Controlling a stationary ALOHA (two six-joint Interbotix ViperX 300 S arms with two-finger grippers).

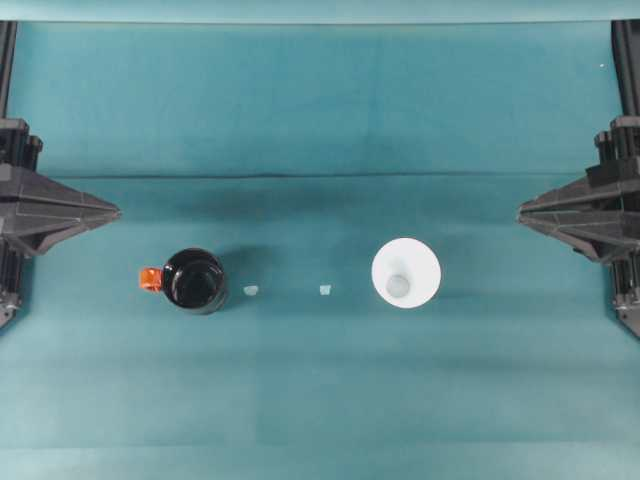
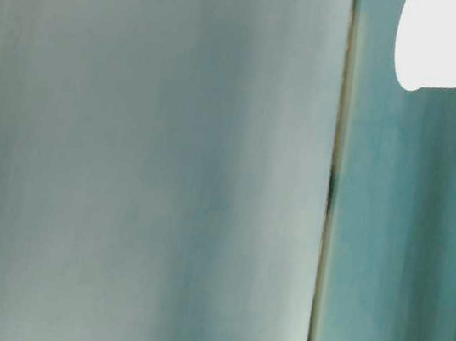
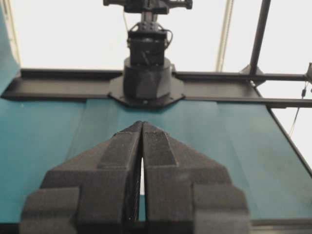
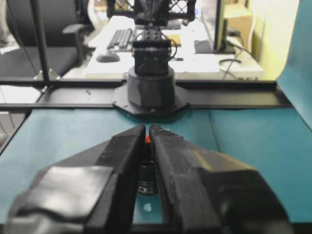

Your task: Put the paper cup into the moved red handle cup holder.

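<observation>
The white paper cup (image 1: pixel 406 273) stands upright, mouth up, right of the table's middle; its side also shows in the table-level view (image 2: pixel 453 41). The glossy black cup holder (image 1: pixel 194 280) stands left of the middle, its red handle (image 1: pixel 150 279) pointing left. My left gripper (image 1: pixel 113 211) hovers shut at the left edge, well back from the holder. My right gripper (image 1: pixel 524 211) hovers shut at the right edge, apart from the cup. In the right wrist view the holder (image 4: pixel 147 179) and its red handle (image 4: pixel 147 139) show through the slit between the shut fingers (image 4: pixel 122 151).
Two small pale scraps (image 1: pixel 251 290) (image 1: pixel 325 290) lie on the teal cloth between holder and cup. A fold line (image 1: pixel 320 176) runs across the cloth behind them. Each wrist view faces the opposite arm's base (image 3: pixel 146 78) (image 4: pixel 151 83).
</observation>
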